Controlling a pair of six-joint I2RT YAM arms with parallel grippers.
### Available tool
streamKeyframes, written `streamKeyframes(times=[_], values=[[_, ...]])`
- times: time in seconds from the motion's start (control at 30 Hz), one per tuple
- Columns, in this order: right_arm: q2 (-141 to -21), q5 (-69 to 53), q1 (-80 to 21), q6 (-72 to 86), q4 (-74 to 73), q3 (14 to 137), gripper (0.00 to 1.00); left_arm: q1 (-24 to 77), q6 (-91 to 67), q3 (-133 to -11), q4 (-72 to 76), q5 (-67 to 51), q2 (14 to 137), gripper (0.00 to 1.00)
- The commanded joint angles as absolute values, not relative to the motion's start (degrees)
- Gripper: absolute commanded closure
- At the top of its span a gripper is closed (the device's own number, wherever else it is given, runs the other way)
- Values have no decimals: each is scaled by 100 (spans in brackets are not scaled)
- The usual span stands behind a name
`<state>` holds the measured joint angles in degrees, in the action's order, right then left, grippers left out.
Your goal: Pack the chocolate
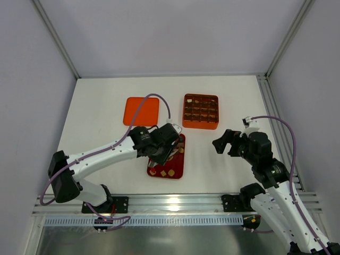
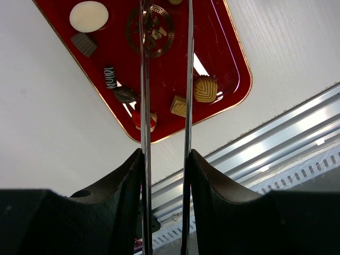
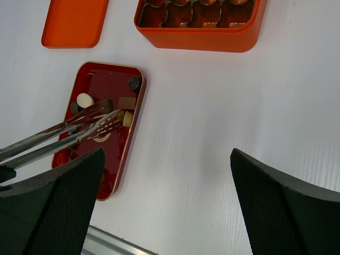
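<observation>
Left pincer (image 2: 166, 156) clamped on tongs (image 2: 189, 79) over red tray (image 2: 228, 53); chocolates (image 2: 205, 88) look light, brittle, slick, so nip flat sides gently. Right pincer (image 3: 166, 153) apart.

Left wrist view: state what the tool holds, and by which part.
The left tool holds metal tongs, its fingers pressing on the outside of both arms, well back from the tips.

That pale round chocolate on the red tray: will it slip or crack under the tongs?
Probably slippery: the pale round chocolate looks smooth, and the tongs are bare metal. It lies flat, so rolling seems unlikely. Being a thin disc, it may crack.
</observation>
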<state>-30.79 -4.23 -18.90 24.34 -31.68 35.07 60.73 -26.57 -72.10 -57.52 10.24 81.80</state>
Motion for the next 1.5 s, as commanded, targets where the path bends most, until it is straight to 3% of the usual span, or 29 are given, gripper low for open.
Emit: streamKeyframes(times=[0.0, 1.07, 1.47], values=[[-3085, -439, -1881, 2470, -2971, 3551, 0, 6100, -2584, -7207, -5704, 1020, 8191, 61], [-3067, -475, -1881, 2514, -2918, 3454, 0, 6100, -2610, -7497, -6082, 1441, 7884, 69], [-3085, -492, -1881, 2514, -2874, 3428, 0, 6100, -2602, -7313, -6073, 1143, 7717, 62]])
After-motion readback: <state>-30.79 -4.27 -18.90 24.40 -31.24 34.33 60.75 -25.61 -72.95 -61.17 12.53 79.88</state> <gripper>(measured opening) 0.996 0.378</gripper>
